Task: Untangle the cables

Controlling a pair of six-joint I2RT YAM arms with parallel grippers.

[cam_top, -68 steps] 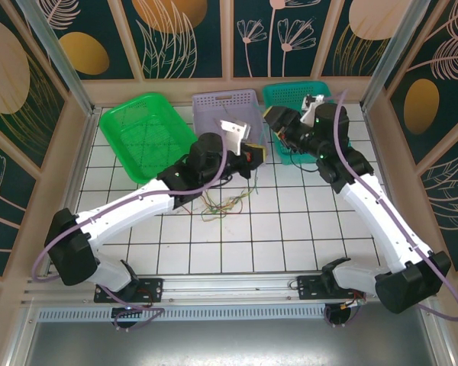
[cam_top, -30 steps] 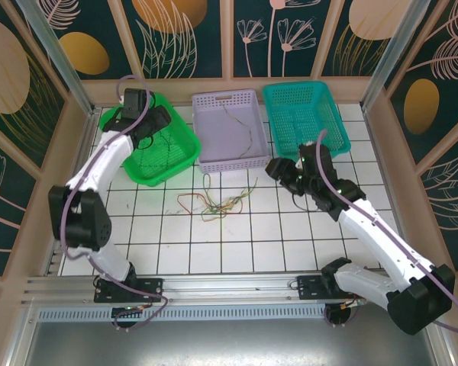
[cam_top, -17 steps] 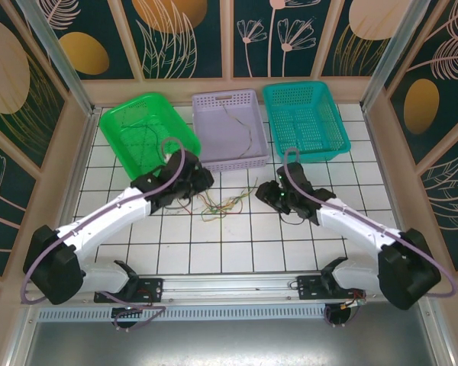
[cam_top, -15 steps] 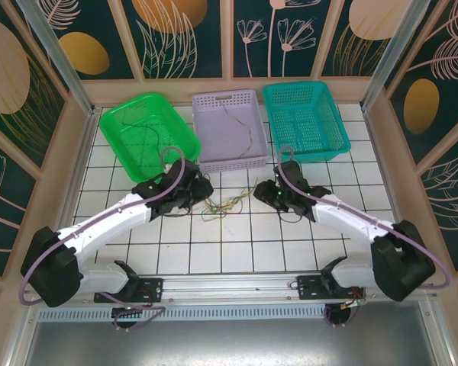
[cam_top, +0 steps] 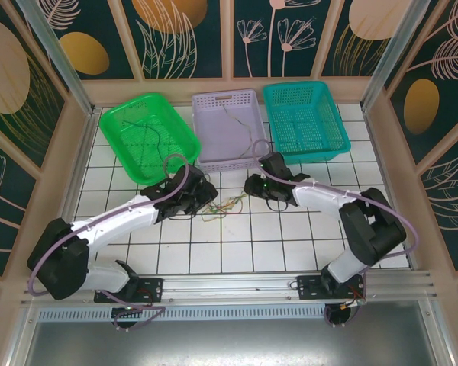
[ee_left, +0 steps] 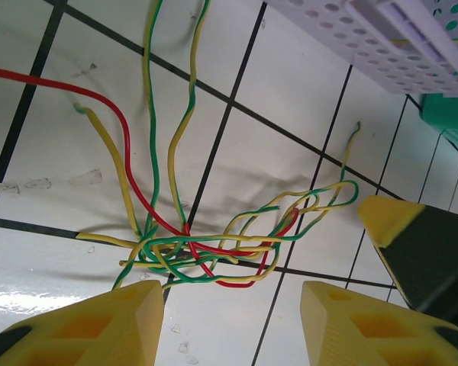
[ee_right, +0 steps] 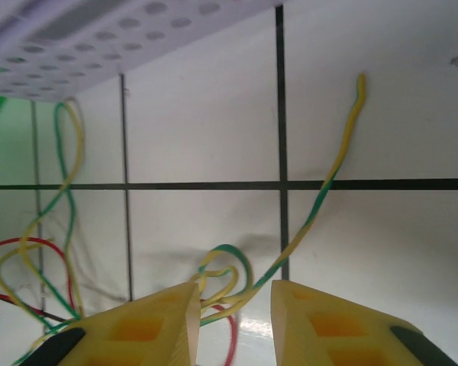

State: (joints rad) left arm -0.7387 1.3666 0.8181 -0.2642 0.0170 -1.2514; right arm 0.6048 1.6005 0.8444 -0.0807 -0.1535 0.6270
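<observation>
The cables [cam_top: 225,204] lie in a loose tangle of yellow, green and red strands on the white tiles, between my two grippers. My left gripper [cam_top: 208,195] is at the tangle's left end. In the left wrist view its yellow fingers [ee_left: 130,324] stand wide apart, just short of the knot [ee_left: 214,255], and hold nothing. My right gripper [cam_top: 249,187] is low over the right end. Its jaws [ee_right: 233,316] are narrow but still apart, with yellow-green loops [ee_right: 229,278] between them. One strand [ee_right: 332,171] runs off to the upper right.
Three baskets line the back: green [cam_top: 116,130], purple [cam_top: 248,156] and teal [cam_top: 324,145]. Thin wires lie in the green basket [cam_top: 149,141] and the purple one [cam_top: 240,133]. The purple basket's rim [ee_left: 382,38] is close above the tangle. The right gripper's finger [ee_left: 412,244] shows in the left wrist view.
The left arm has swung from the green basket down to the tangle. The right arm has moved left onto the tangle's other end and its jaws have narrowed.
</observation>
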